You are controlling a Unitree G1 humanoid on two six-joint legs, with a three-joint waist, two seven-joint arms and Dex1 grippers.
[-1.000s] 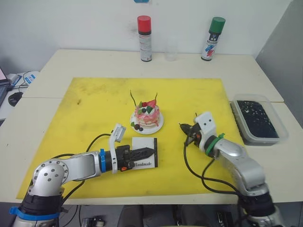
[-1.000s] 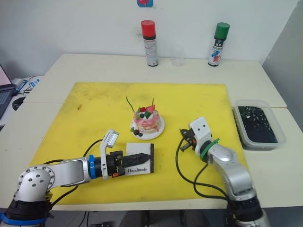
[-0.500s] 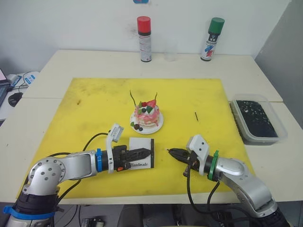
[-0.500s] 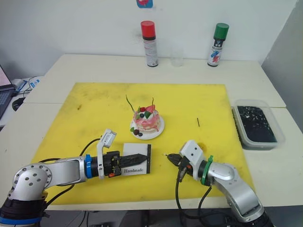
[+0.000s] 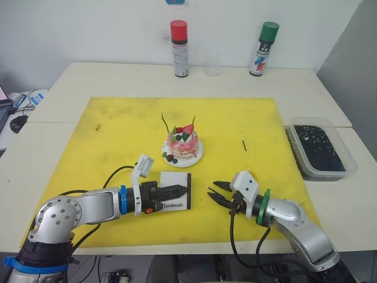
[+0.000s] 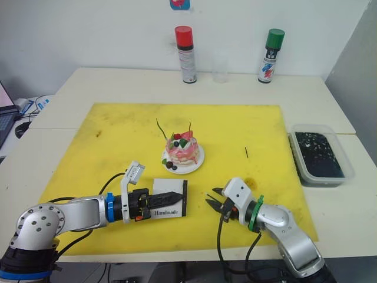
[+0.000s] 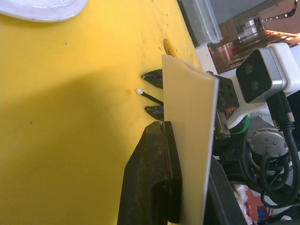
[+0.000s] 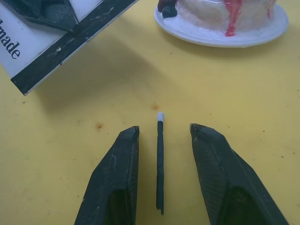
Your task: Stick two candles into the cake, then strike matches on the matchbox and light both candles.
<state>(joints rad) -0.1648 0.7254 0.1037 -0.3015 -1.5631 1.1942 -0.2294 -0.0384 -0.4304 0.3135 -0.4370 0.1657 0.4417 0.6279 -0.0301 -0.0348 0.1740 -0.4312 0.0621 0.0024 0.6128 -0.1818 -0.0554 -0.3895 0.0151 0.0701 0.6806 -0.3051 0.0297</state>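
Note:
The cake (image 5: 183, 144) sits on its white plate mid-mat, with two thin candles (image 5: 165, 121) (image 5: 194, 121) standing in it. My left gripper (image 5: 179, 190) is shut on the white matchbox (image 5: 177, 198), holding it on edge with the dark strip (image 8: 75, 44) facing right. Just right of it, my right gripper (image 5: 213, 190) is open. A dark match (image 8: 160, 159) with a white tip lies on the mat between its fingers (image 8: 115, 173), touching neither. It points toward the matchbox. A second match (image 5: 244, 144) lies on the mat right of the cake.
The yellow mat (image 5: 118, 135) covers the table's middle. A red-capped spray can (image 5: 179, 48), a clear cup (image 5: 213, 65) and a green-capped can (image 5: 262, 48) stand at the back. A clear tub with dark contents (image 5: 321, 148) sits at the right edge.
My right gripper came from beside the cake to just right of the matchbox, shut on a match. It has since opened, and the match lies between its fingers. The left gripper drew the matchbox slightly left.

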